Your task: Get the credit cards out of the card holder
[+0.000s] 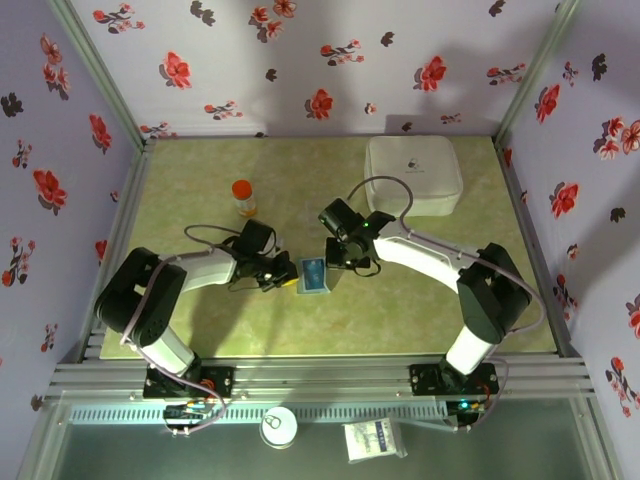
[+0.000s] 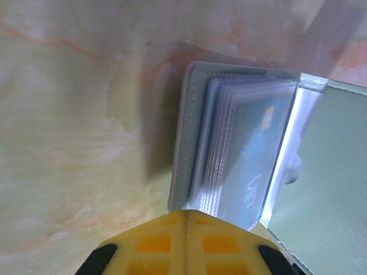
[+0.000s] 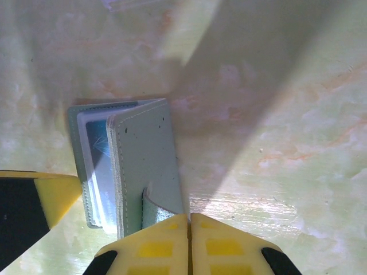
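The left arm [image 1: 200,268] and right arm [image 1: 430,255] reach in low, wrists bent down, meeting over the holder [image 1: 313,274] at mid-worktop [image 1: 200,190]. The right gripper [image 3: 189,217] is pinched tight on its strap [image 3: 150,207], with the cover raised. The left gripper [image 2: 186,215] is closed against the sleeves' edge. The blue card [image 2: 252,154] inside reads "VIP".

White case [image 1: 414,175], orange-capped bottle [image 1: 243,197] on table [image 1: 200,170]

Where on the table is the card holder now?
In the top view the card holder lies near the middle of the table, between the left gripper and the right gripper; the orange bottle stands farther back.
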Tool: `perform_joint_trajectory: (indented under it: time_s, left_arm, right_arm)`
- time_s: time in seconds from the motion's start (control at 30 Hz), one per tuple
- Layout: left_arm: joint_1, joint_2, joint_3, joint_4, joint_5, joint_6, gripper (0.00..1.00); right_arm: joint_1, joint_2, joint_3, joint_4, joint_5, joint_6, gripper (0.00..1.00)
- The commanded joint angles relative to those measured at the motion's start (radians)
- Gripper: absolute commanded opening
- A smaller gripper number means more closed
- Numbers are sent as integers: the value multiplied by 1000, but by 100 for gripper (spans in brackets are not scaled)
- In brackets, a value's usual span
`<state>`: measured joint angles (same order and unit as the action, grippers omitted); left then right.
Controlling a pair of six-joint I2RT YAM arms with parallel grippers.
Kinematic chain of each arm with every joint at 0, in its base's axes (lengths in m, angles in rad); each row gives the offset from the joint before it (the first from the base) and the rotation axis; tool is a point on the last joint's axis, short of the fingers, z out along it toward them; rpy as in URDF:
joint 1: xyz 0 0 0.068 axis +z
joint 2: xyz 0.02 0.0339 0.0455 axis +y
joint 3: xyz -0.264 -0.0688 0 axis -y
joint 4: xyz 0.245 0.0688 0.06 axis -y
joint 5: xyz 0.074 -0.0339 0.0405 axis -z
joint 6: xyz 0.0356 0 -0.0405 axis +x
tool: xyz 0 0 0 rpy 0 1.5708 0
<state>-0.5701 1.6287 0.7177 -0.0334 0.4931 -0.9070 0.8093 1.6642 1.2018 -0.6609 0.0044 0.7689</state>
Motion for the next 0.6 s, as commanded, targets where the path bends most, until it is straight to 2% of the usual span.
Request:
perform_joint_trajectory:
  time_s: [0.0, 0.57]
  left_arm:
    - [-10, 26, 33, 3, 21, 1, 3]
    - [-10, 54, 56, -147, -57, 57, 2]
  right_arm:
    - [-10, -32, -27, -18, 27, -9, 1]
    - [-85, 2, -133, 5, 111, -50, 1]
